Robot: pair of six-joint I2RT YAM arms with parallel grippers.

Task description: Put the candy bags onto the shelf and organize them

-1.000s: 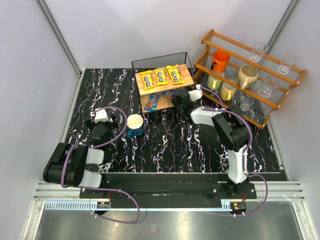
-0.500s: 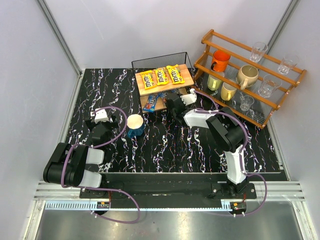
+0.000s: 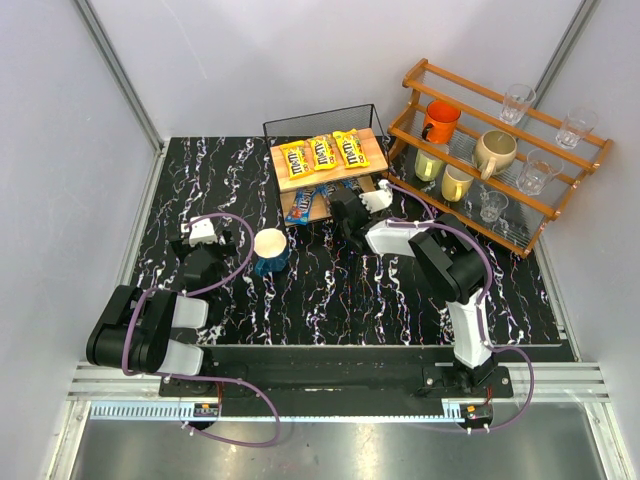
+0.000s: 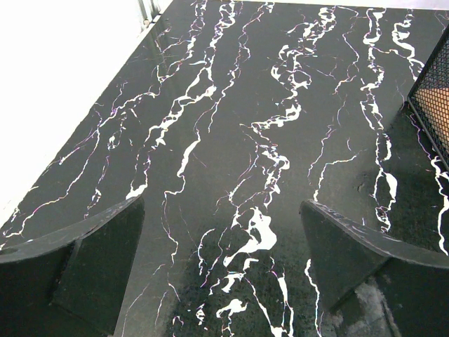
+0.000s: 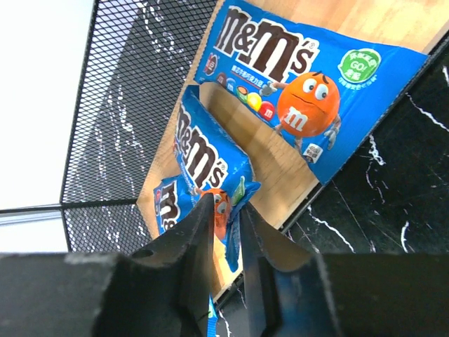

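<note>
The shelf (image 3: 372,150) stands at the back centre, with three yellow candy bags (image 3: 322,153) in a row on its top board. In the right wrist view one blue bag (image 5: 302,84) lies flat on the lower board (image 5: 365,21). My right gripper (image 5: 226,205) is shut on the edge of a second blue bag (image 5: 207,154), held tilted over that board. A third blue bag (image 5: 167,205) lies beneath it. In the top view my right gripper (image 3: 345,212) is at the lower tier's front. My left gripper (image 3: 200,252) is open and empty over the table (image 4: 221,239).
A blue mug (image 3: 270,250) with a pale inside stands between the arms, left of the shelf. An orange-brown slatted rack (image 3: 470,210) with mugs and glasses fills the back right. The shelf's black wire mesh (image 4: 431,105) shows at the left wrist view's right edge.
My right gripper has moved left along the front of the lower tier with the blue bag in it. The left arm has not moved.
</note>
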